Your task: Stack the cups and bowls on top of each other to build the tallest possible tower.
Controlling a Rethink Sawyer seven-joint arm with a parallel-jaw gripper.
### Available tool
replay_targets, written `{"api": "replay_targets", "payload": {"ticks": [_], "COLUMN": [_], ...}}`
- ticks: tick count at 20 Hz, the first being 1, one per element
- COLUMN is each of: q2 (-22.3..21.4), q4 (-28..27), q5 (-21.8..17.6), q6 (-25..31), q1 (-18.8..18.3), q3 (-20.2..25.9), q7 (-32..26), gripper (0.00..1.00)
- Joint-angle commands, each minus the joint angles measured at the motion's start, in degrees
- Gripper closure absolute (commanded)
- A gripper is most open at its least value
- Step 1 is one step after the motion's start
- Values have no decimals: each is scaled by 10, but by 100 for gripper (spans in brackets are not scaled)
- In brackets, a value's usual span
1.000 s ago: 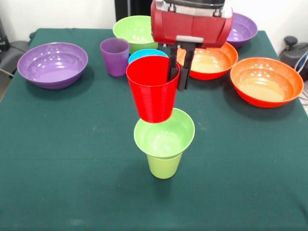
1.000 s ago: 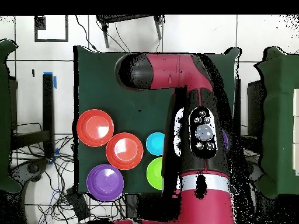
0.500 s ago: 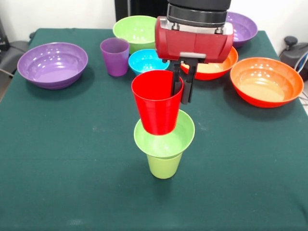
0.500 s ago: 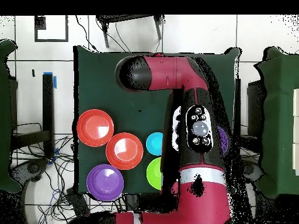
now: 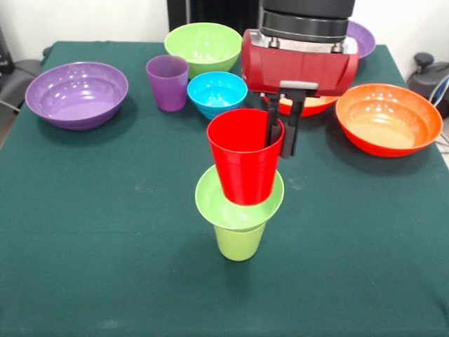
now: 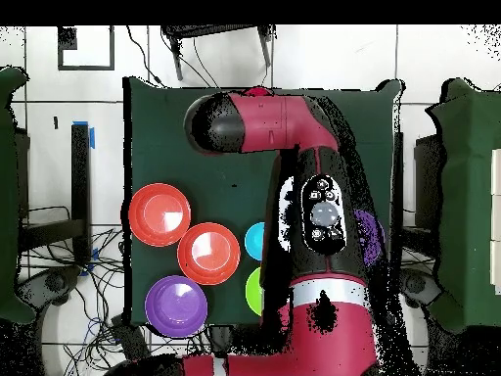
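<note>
A: Green cloth table (image 5: 84, 210), white wall behind. Progress?

B: Base done: small lime-green bowl (image 5: 239, 199) sits on the lime-green cup (image 5: 239, 242) at centre. Gripper (image 5: 282, 130) is clamped on the red cup (image 5: 245, 156) rim, one finger inside and one outside, cup low over that bowl, contact unclear.

A: Left?

B: Release, then the rest, I'd judge. Counts: three cups including the purple cup (image 5: 168, 82); seven bowls: small blue bowl (image 5: 217, 93), two lime, two purple, two orange.
</note>
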Motion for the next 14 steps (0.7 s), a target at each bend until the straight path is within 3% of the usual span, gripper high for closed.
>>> {"api": "replay_targets", "payload": {"ticks": [1, 14], "q2": [33, 44], "q4": [43, 37], "q5": [-31, -34], "q6": [-21, -23], "q1": [22, 37], "q3": [15, -11], "q7": [19, 29], "gripper": [100, 100]}}
